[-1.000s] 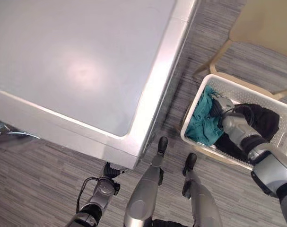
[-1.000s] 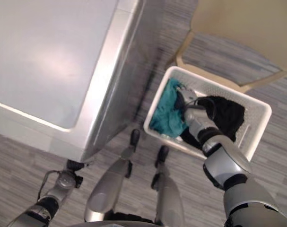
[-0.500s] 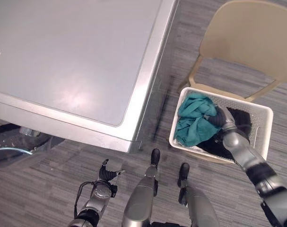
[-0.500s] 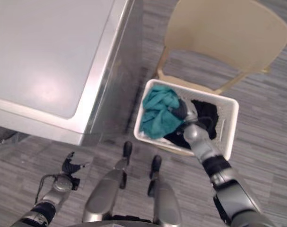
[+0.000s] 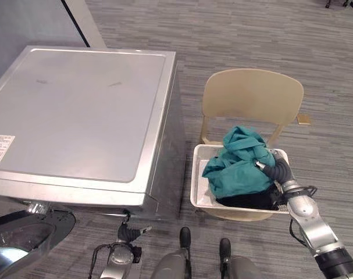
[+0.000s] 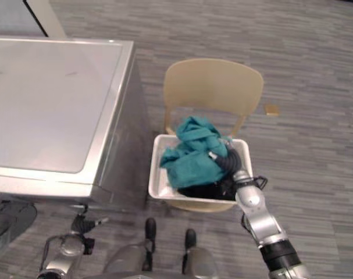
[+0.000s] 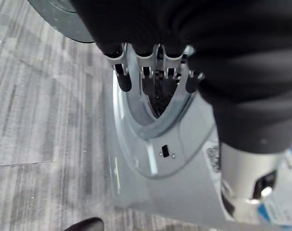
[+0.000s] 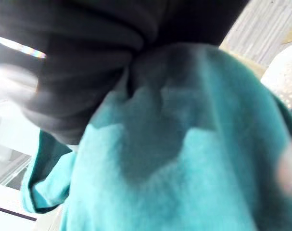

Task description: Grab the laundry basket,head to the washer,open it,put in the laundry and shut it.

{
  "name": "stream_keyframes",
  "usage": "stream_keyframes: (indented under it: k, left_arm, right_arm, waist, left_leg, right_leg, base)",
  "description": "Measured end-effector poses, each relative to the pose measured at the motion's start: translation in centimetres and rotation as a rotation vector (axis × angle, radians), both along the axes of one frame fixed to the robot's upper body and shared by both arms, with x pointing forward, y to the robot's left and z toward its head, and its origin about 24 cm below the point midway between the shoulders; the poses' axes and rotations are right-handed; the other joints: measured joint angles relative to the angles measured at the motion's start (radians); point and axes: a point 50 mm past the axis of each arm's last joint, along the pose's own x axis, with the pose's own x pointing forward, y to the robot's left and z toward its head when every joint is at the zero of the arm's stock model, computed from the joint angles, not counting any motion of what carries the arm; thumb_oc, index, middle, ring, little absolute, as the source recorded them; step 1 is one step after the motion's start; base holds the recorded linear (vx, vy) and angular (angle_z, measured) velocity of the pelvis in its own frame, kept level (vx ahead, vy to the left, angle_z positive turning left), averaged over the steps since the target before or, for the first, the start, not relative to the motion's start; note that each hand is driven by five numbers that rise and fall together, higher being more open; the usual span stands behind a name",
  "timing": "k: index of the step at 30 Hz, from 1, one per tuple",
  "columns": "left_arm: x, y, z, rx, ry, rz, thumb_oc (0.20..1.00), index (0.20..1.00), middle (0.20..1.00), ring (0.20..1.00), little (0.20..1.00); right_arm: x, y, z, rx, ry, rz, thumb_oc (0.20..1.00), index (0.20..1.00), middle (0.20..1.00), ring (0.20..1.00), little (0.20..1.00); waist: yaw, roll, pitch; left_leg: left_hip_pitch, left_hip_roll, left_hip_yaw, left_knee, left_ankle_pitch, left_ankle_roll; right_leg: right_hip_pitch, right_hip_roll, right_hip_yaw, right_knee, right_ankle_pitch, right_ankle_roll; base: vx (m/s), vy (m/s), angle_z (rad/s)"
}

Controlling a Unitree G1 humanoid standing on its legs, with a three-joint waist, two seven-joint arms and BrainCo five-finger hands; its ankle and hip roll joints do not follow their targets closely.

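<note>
A teal cloth [image 5: 237, 168] is bunched up above the white laundry basket [image 5: 198, 180], which rests on the seat of a beige chair [image 5: 252, 96]. My right hand [image 5: 278, 172] is dug into the cloth's right side and shut on it; up close the teal cloth [image 8: 184, 168] wraps round the fingers. A black garment [image 5: 246, 199] lies under it in the basket. The silver washer [image 5: 77, 110] stands to the left with its round door [image 5: 13, 235] swung open. My left hand [image 5: 125, 235] hangs low in front of the washer, fingers [image 7: 150, 67] straight, pointing at the drum opening [image 7: 158, 103].
The basket sits close to the washer's right side, with a narrow strip of grey floor between them. A small tan block [image 5: 304, 119] lies on the floor right of the chair. Open carpet stretches behind and to the right.
The camera has tilted up, so the whole scene has shifted. My right hand has gathered the teal cloth and raised it from lying in the basket into a bunch above the rim.
</note>
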Motion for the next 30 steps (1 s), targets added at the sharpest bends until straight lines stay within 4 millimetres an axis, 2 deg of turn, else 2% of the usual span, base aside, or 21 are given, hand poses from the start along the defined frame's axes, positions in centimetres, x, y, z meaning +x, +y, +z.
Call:
stream_keyframes:
  k: [1, 2, 3, 5, 6, 7, 8, 9, 10, 11, 12, 14, 15, 16, 17, 19, 20, 22, 25, 27, 30]
  left_arm:
    - [0.4, -0.2, 0.4, -0.005, -0.024, -0.008, 1.0, 1.0, 1.0, 1.0, 1.0]
    - [0.9, -0.2, 1.4, -0.007, -0.079, -0.02, 1.0, 1.0, 1.0, 1.0, 1.0]
    - [1.1, -0.2, 1.8, -0.007, -0.108, -0.025, 1.0, 1.0, 1.0, 1.0, 1.0]
    - [1.3, 0.0, 2.7, 0.003, -0.147, -0.043, 1.0, 1.0, 1.0, 1.0, 1.0]
    - [1.5, -0.5, 2.7, -0.012, -0.151, -0.049, 1.0, 1.0, 1.0, 1.0, 1.0]
    - [1.5, -0.7, 2.8, -0.015, -0.157, -0.057, 1.0, 1.0, 1.0, 1.0, 1.0]
    - [1.7, -0.9, 3.4, -0.025, -0.189, -0.063, 1.0, 1.0, 1.0, 1.0, 1.0]
    - [2.2, -1.0, 4.1, -0.027, -0.225, -0.078, 1.0, 1.0, 1.0, 1.0, 1.0]
    - [2.1, -1.3, 4.1, -0.031, -0.225, -0.093, 1.0, 1.0, 1.0, 1.0, 1.0]
    - [2.1, -1.4, 3.9, -0.032, -0.213, -0.104, 1.0, 1.0, 1.0, 1.0, 1.0]
    - [2.2, -1.6, 4.2, -0.036, -0.222, -0.117, 1.0, 1.0, 1.0, 1.0, 1.0]
    - [3.2, -2.2, 5.6, -0.043, -0.285, -0.167, 1.0, 1.0, 1.0, 1.0, 1.0]
    - [4.7, -3.0, 7.3, -0.046, -0.375, -0.229, 1.0, 1.0, 1.0, 1.0, 1.0]
    - [5.2, -3.3, 8.0, -0.048, -0.404, -0.246, 1.0, 1.0, 1.0, 1.0, 1.0]
    - [6.4, -4.0, 9.7, -0.041, -0.484, -0.298, 1.0, 1.0, 1.0, 1.0, 1.0]
    - [7.7, -5.0, 11.6, -0.044, -0.57, -0.349, 1.0, 1.0, 1.0, 1.0, 1.0]
    - [8.6, -6.2, 12.6, -0.052, -0.611, -0.406, 1.0, 1.0, 1.0, 1.0, 1.0]
    - [9.5, -8.1, 13.8, -0.064, -0.659, -0.483, 1.0, 1.0, 1.0, 1.0, 1.0]
    - [10.3, -10.6, 14.8, -0.063, -0.691, -0.601, 1.0, 1.0, 1.0, 1.0, 1.0]
    - [10.8, -12.7, 15.8, -0.036, -0.722, -0.707, 1.0, 1.0, 1.0, 1.0, 1.0]
    - [11.2, -13.8, 17.0, -0.024, -0.768, -0.755, 1.0, 1.0, 1.0, 1.0, 1.0]
  right_arm:
    - [-0.5, -0.2, -0.1, 0.003, 0.003, -0.004, 0.2, 0.2, 0.2, 0.2, 0.2]
    - [-0.9, 0.0, 0.1, 0.004, -0.007, 0.009, 0.2, 0.2, 0.2, 0.2, 0.2]
    - [-0.9, 0.3, 0.5, 0.008, -0.025, 0.019, 0.2, 0.2, 0.2, 0.2, 0.2]
    - [-0.1, 1.1, 1.7, 0.027, -0.083, 0.046, 0.2, 0.2, 0.2, 0.2, 0.2]
    - [0.7, 1.2, 2.5, 0.024, -0.114, 0.054, 0.2, 0.2, 0.2, 0.2, 0.2]
    - [0.8, 1.2, 2.6, 0.022, -0.116, 0.052, 0.2, 0.2, 0.2, 0.2, 0.2]
    - [0.8, 1.2, 2.6, 0.021, -0.118, 0.048, 0.2, 0.2, 0.2, 0.2, 0.2]
    - [0.8, 1.1, 2.6, 0.029, -0.117, 0.046, 0.2, 0.2, 0.2, 0.2, 0.2]
    - [0.8, 1.1, 2.5, 0.035, -0.111, 0.049, 0.2, 0.2, 0.2, 0.2, 0.2]
    - [0.7, 1.1, 2.4, 0.042, -0.107, 0.05, 0.2, 0.2, 0.2, 0.2, 0.2]
    - [0.7, 1.1, 2.5, 0.038, -0.108, 0.055, 0.2, 0.2, 0.2, 0.2, 0.2]
    - [0.7, 1.1, 2.5, 0.052, -0.101, 0.058, 0.2, 0.2, 0.2, 0.2, 0.2]
    - [0.7, 1.2, 2.9, 0.054, -0.114, 0.072, 0.2, 0.2, 0.2, 0.2, 0.2]
    - [0.9, 1.3, 3.2, 0.05, -0.125, 0.083, 0.2, 0.2, 0.2, 0.2, 0.2]
    - [1.1, 1.9, 4.0, 0.053, -0.146, 0.118, 0.2, 0.2, 0.2, 0.2, 0.2]
    - [1.2, 2.6, 4.4, 0.069, -0.151, 0.159, 0.2, 0.2, 0.2, 0.2, 0.2]
    - [1.3, 3.0, 4.4, 0.063, -0.142, 0.194, 0.2, 0.2, 0.2, 0.2, 0.2]
    - [1.3, 3.5, 4.5, 0.058, -0.136, 0.23, 0.2, 0.2, 0.2, 0.2, 0.2]
    - [1.5, 4.5, 4.6, 0.074, -0.124, 0.286, 0.2, 0.2, 0.2, 0.2, 0.2]
    - [1.5, 6.6, 4.6, 0.085, -0.111, 0.371, 0.2, 0.2, 0.2, 0.2, 0.2]
    - [1.8, 8.6, 5.5, 0.101, -0.139, 0.438, 0.2, 0.2, 0.2, 0.2, 0.2]
  waist:
    - [-0.004, 0.007, -0.001]
    - [0.012, 0.005, -0.005]
    - [0.015, 0.004, -0.009]
    - [0.065, -0.005, -0.028]
    - [0.071, 0.039, -0.031]
    - [0.08, 0.055, -0.036]
    - [0.088, 0.068, -0.043]
    - [0.081, 0.062, -0.04]
    - [0.09, 0.07, -0.044]
    - [0.101, 0.051, -0.043]
    - [0.098, 0.035, -0.044]
    - [0.066, -0.001, -0.043]
    - [0.061, -0.027, -0.044]
    - [0.06, -0.029, -0.043]
    - [0.047, -0.029, -0.042]
    - [0.03, -0.031, -0.041]
    - [0.0, -0.03, -0.044]
    - [-0.01, -0.026, -0.046]
    - [-0.026, -0.017, -0.049]
    - [-0.025, -0.028, -0.053]
    - [-0.029, -0.027, -0.062]
  left_leg:
    - [-0.005, 0.001, -0.017, 0.008, 0.005, 0.003]
    - [-0.022, -0.001, -0.034, 0.03, 0.014, 0.0]
    - [-0.036, -0.001, -0.05, 0.046, 0.001, 0.005]
    - [-0.083, 0.0, -0.049, 0.055, 0.041, -0.019]
    - [-0.118, 0.028, -0.088, 0.053, 0.079, -0.045]
    - [-0.129, 0.045, -0.108, 0.048, 0.097, -0.062]
    - [-0.157, 0.061, -0.14, 0.044, 0.138, -0.109]
    - [-0.169, 0.068, -0.142, 0.032, 0.16, -0.134]
    - [-0.17, 0.084, -0.132, 0.02, 0.099, -0.148]
    - [-0.194, 0.084, -0.12, 0.033, -0.014, -0.143]
    - [-0.208, 0.079, -0.088, 0.038, -0.064, -0.135]
    - [-0.235, 0.039, -0.054, 0.1, -0.069, -0.132]
    - [-0.204, 0.014, -0.055, 0.157, -0.086, -0.135]
    - [-0.185, 0.014, -0.056, 0.183, -0.103, -0.14]
    - [-0.147, 0.014, -0.056, 0.235, -0.137, -0.136]
    - [-0.08, 0.032, -0.054, 0.231, -0.167, -0.138]
    - [-0.03, 0.041, -0.03, 0.213, -0.182, -0.139]
    - [0.038, 0.054, -0.018, 0.151, -0.185, -0.133]
    - [0.069, 0.056, -0.02, 0.062, -0.156, -0.088]
    - [0.084, 0.044, -0.029, 0.012, -0.129, -0.053]
    - [0.091, 0.017, -0.023, -0.003, -0.121, -0.042]
  right_leg:
    - [-0.006, 0.01, 0.031, 0.082, -0.042, 0.003]
    - [-0.014, 0.039, 0.089, 0.226, -0.109, 0.018]
    - [-0.011, 0.043, 0.103, 0.248, -0.13, 0.013]
    - [0.006, 0.037, 0.1, 0.162, -0.185, -0.024]
    - [0.016, 0.077, 0.07, 0.096, -0.175, -0.046]
    - [0.007, 0.103, 0.058, 0.09, -0.161, -0.067]
    - [-0.008, 0.149, 0.056, 0.093, -0.149, -0.092]
    - [-0.015, 0.146, 0.031, 0.084, -0.146, -0.123]
    - [-0.033, 0.167, 0.019, 0.103, -0.13, -0.151]
    - [-0.053, 0.16, -0.013, 0.105, -0.115, -0.185]
    - [-0.065, 0.138, -0.044, 0.097, -0.09, -0.201]
    - [-0.064, 0.088, -0.097, 0.039, -0.045, -0.202]
    - [-0.048, 0.059, -0.115, -0.033, 0.014, -0.199]
    - [-0.044, 0.055, -0.12, -0.054, 0.031, -0.197]
    - [-0.032, 0.052, -0.132, -0.098, 0.06, -0.192]
    - [-0.025, 0.043, -0.17, -0.125, 0.083, -0.189]
    - [-0.005, 0.04, -0.197, -0.158, 0.093, -0.176]
    - [0.004, 0.047, -0.22, -0.188, 0.103, -0.145]
    - [0.001, 0.063, -0.246, -0.215, 0.129, -0.113]
    - [0.0, 0.064, -0.228, -0.209, 0.139, -0.098]
    - [-0.014, 0.045, -0.189, -0.194, 0.146, -0.089]
  base:
    - [-0.26, -0.296, 0.67]
    - [-0.22, -0.242, 0.69]
    - [-0.13, -0.146, 0.48]
    - [-0.29, -0.25, 0.2]
    - [-0.48, -0.369, 0.36]
    - [-0.48, -0.306, 0.66]
    - [-0.22, -0.128, 0.72]
    - [-0.24, -0.092, 0.74]
    - [-0.32, -0.081, 0.71]
    - [-0.41, -0.093, 0.52]
    - [-0.3, -0.059, 0.73]
    - [-0.18, -0.017, 0.92]
    - [-0.19, -0.02, 0.74]
    - [-0.17, 0.0, 0.69]
    - [-0.04, 0.045, 0.5]
    - [0.0, 0.067, 0.61]
    - [0.03, 0.065, 0.73]
    - [0.05, 0.08, 0.53]
    - [0.09, 0.111, 0.2]
    - [0.08, 0.15, 0.07]
    - [0.04, 0.086, -0.01]
